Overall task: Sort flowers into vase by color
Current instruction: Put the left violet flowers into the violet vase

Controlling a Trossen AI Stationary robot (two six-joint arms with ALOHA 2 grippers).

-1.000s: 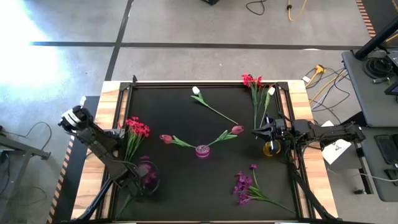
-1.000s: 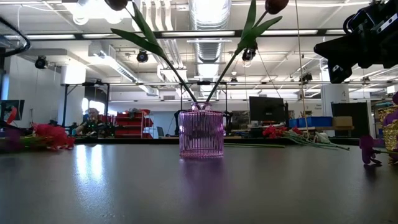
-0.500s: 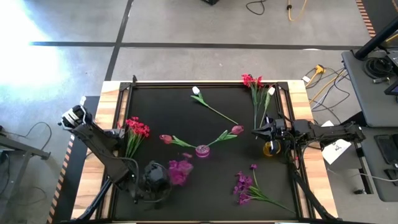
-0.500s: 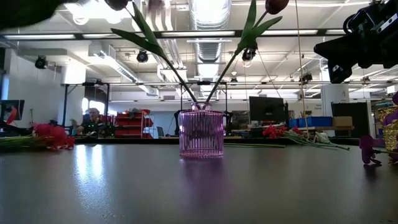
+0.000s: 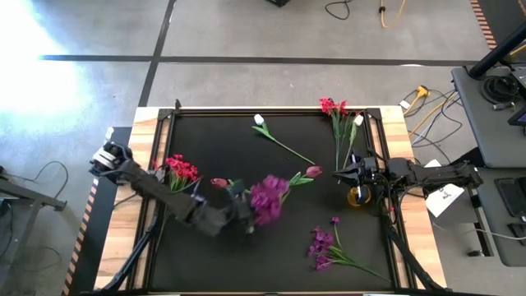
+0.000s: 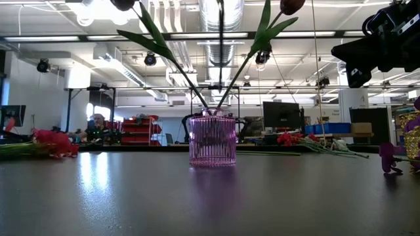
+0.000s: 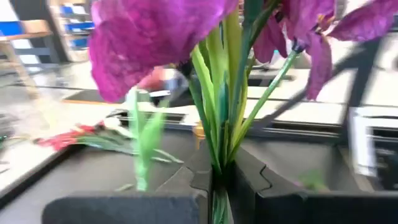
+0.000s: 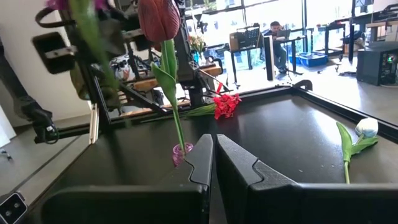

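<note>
My left gripper (image 5: 247, 213) is shut on a purple flower (image 5: 267, 197) and holds it over the middle of the table, right above the pink glass vase (image 6: 212, 141), which the bloom hides in the high view. Two pink tulips (image 5: 314, 171) (image 5: 219, 182) stand with their stems in that vase. In the left wrist view the purple blooms (image 7: 155, 43) rise above the fingers. My right gripper (image 5: 339, 174) waits shut at the right side, next to a yellow vase (image 5: 358, 196). My left gripper pinches the purple flower's bundle of green stems (image 7: 217, 163) between its two fingers, below the blooms. The fingers lie level, come from the table's left and cross the stems. The flower is upright and clear of the table; a thin stem (image 6: 221, 59) hangs down toward the vase's mouth.
Red flowers (image 5: 181, 169) lie at the left edge. More red flowers (image 5: 333, 107) with a white bud (image 5: 358, 120) lie at the far right. A white tulip (image 5: 260, 120) lies at the far middle, and purple flowers (image 5: 322, 245) lie near the front right.
My left gripper has risen from the near left of the table and gone toward the middle, rolling its wrist as it went. The purple flower has been lifted clear of the table, turned upright and carried over the pink vase.
</note>
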